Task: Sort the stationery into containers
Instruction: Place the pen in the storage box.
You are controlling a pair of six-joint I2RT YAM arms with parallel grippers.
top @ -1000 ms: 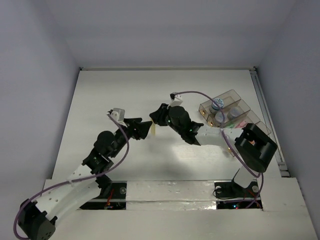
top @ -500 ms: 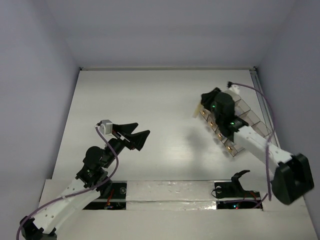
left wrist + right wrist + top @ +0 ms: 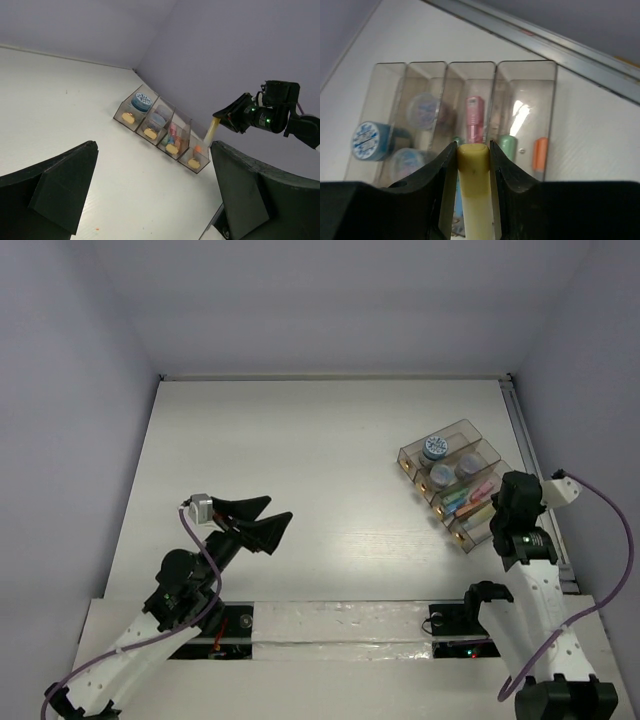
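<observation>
My right gripper (image 3: 473, 150) is shut on a pen with a yellow cap and cream barrel (image 3: 474, 165), held above the clear smoky-brown organiser tray (image 3: 525, 70). The tray's compartments hold a blue-white tub (image 3: 368, 141), purple tubs (image 3: 425, 110), a pink pen (image 3: 475, 120), a green piece (image 3: 507, 145) and an orange piece (image 3: 540, 154). In the top view the right gripper (image 3: 500, 525) is at the near right end of the tray (image 3: 405, 455). My left gripper (image 3: 280, 507) is open and empty, left of the table's middle. In the left wrist view the left gripper (image 3: 152, 165) faces the tray (image 3: 120, 112).
A metal rail (image 3: 530, 460) runs along the table's right edge, just beyond the tray. White walls enclose the table on three sides. The right arm's cable (image 3: 610, 510) loops out to the right.
My right gripper has carried the yellow pen from next to the left gripper, across the table, to the tray's near right end. My left arm has drawn back toward its base, open.
</observation>
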